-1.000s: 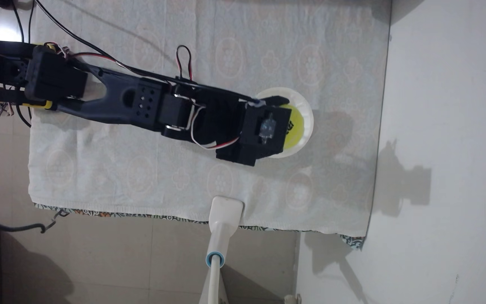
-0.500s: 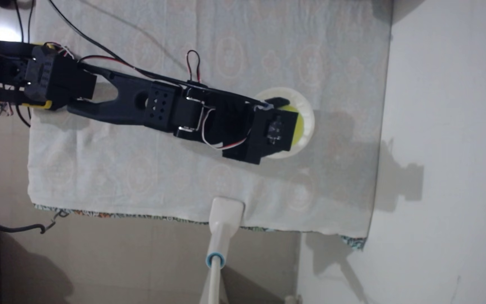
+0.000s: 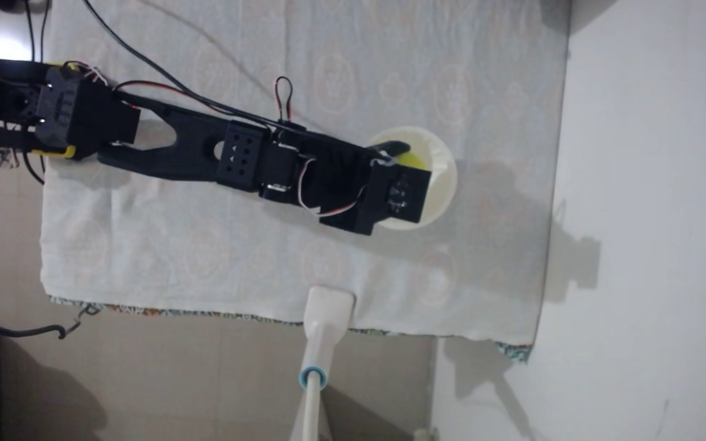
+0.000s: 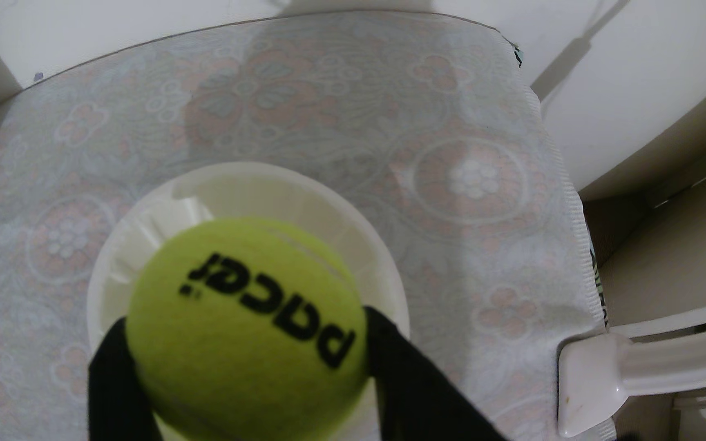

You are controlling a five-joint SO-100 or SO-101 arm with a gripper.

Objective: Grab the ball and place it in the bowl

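**Ball lowered over the bowl**

The fingers (image 4: 244, 335) stay clenched on the ball (image 4: 244, 322), which has sunk deeper over the bowl (image 4: 258, 186) since a second ago. Release looks like the remaining step.

A pale cloth (image 3: 258, 237) with faint round flower shapes covers the table and fills the middle of the fixed view. A strip of bright pattern shows along its lower edge. In the wrist view the cloth (image 4: 343, 106) looks pink and blue-grey. A white wall (image 3: 648, 127) fills the right side of the fixed view, with dark shadows on it. A tan tiled floor (image 3: 194, 381) runs along the bottom. A white clamp (image 3: 329, 311) grips the lower edge of the cloth, and its white stem goes down to the bottom edge. A bright spot of light glows at the upper left.
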